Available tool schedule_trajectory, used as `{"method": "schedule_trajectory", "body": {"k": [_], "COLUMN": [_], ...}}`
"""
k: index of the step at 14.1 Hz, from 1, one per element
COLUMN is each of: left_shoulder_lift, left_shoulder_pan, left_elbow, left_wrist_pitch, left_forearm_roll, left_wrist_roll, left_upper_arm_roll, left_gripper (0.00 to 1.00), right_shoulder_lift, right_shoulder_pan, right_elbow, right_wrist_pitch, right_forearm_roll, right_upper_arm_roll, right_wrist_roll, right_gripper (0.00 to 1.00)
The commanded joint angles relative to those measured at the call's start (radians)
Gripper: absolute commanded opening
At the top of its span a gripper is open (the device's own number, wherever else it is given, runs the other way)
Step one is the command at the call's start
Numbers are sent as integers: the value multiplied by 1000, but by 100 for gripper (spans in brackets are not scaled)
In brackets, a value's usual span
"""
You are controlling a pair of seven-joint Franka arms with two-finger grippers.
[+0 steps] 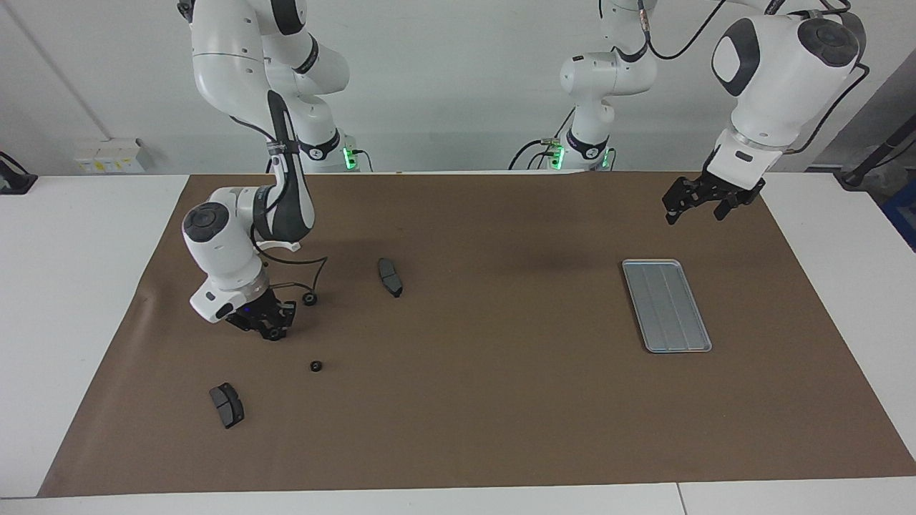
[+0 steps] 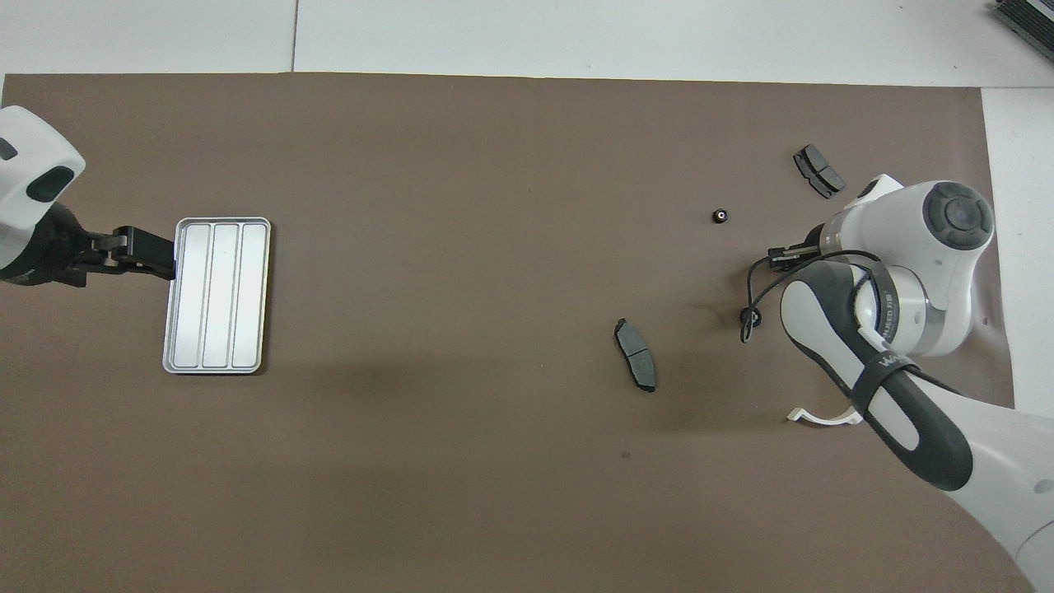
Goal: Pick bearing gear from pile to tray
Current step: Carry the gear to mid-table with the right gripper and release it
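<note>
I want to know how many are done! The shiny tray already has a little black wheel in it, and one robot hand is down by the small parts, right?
Not quite. The facing view shows the tray has nothing in it yet. The rest is right: the right hand is down among the small parts, at a little black wheel.

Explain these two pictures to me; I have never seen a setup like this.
Two white robot arms stand at a table covered by a brown mat. One picture faces them from across the table; the other looks down from above their end. On the mat lie small black gears, two dark grey pads, a white bracket and a silver tray. The right arm is down among the parts, its jaws closed on one gear. The left arm waits raised over the mat at the tray's end, jaws open, holding nothing.
</note>
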Motion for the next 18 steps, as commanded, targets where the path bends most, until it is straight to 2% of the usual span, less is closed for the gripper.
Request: {"method": "schedule_trajectory", "body": {"k": [1, 4, 7, 13, 14, 16, 18], "left_shoulder_lift": [-29, -29, -29, -32, -32, -32, -33], "left_shoulder_pan": [6, 6, 12, 59, 59, 59, 59], "left_elbow": [-32, -32, -35, -43, -44, -44, -50], "left_wrist_pitch": [15, 17, 17, 89, 101, 101, 101], "left_forearm_roll": [21, 21, 21, 21, 21, 21, 21], "left_wrist_roll": [14, 14, 14, 6, 5, 8, 9], "left_upper_arm_roll": [-1, -1, -1, -1, -1, -1, -1], "left_gripper": [100, 100, 100, 100, 100, 100, 100], "right_shoulder_lift": [-74, -122, -120, -101, -76, -15, 27], "right_shoulder_pan": [4, 13, 31, 44, 50, 53, 59], "right_elbow": [51, 103, 171, 179, 180, 202, 218], "right_wrist_pitch": [-131, -247, -333, -278, -254, -217, -215], "right_forearm_roll": [29, 25, -3, -124, -150, -280, -317], "right_upper_arm_roll": [14, 104, 222, 449, 492, 576, 622], "right_wrist_roll": [80, 283, 533, 915, 998, 1188, 1284], "right_gripper": [0, 0, 0, 0, 0, 0, 0]}}
